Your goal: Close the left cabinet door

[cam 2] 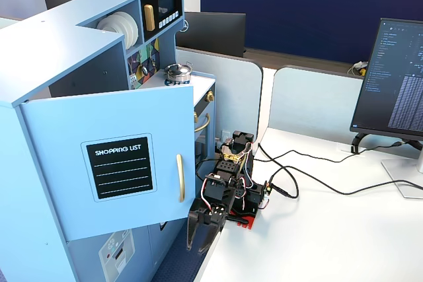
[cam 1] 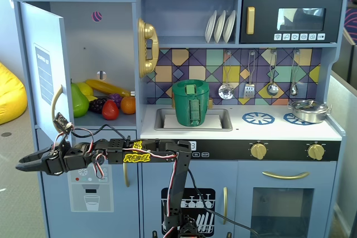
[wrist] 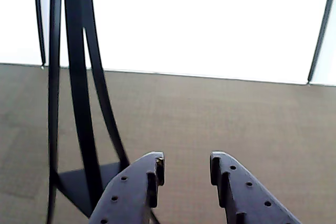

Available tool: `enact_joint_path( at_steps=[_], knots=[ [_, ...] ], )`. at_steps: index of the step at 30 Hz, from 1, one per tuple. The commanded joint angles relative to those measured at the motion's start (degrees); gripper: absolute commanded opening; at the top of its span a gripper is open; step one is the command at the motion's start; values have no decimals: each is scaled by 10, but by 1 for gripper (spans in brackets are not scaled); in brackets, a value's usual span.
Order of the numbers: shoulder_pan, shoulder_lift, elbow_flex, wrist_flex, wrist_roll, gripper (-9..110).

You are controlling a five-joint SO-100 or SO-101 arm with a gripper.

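Left cabinet door point(cam 2: 109, 166): swung wide open from the upper-left compartment of the toy kitchen point(cam 1: 279, 154); in one fixed view its outer face shows a black "SHOPPING LIST" panel point(cam 2: 119, 167) and a curved gold handle point(cam 2: 180, 177).

Door, front camera: seen nearly edge-on point(cam 1: 46, 73) at the left side of the cabinet, handle point(cam 1: 56, 107) toward the camera.

Compartment contents: toy fruit point(cam 1: 103, 102) on the exposed shelf (pear, banana, grapes and an orange can be made out).

Gripper point(cam 1: 23, 164): stretched out level to the left, below the door's lower edge, not touching the door.

Gripper state: fingers parted with nothing between them; the wrist view point(wrist: 185, 167) shows only carpet in the gap.

Arm point(cam 1: 175, 193): mounted in front of the lower cabinet, with a yellow label on the forearm.

Sink: holds a green basket point(cam 1: 191, 102).
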Motion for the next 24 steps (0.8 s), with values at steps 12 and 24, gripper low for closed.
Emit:
enact_joint_path(
  at_steps=[12, 24],
  knots=[
    [142, 101, 54, 1, -47, 0],
    [366, 119, 51, -29, -81, 0]
  ],
)
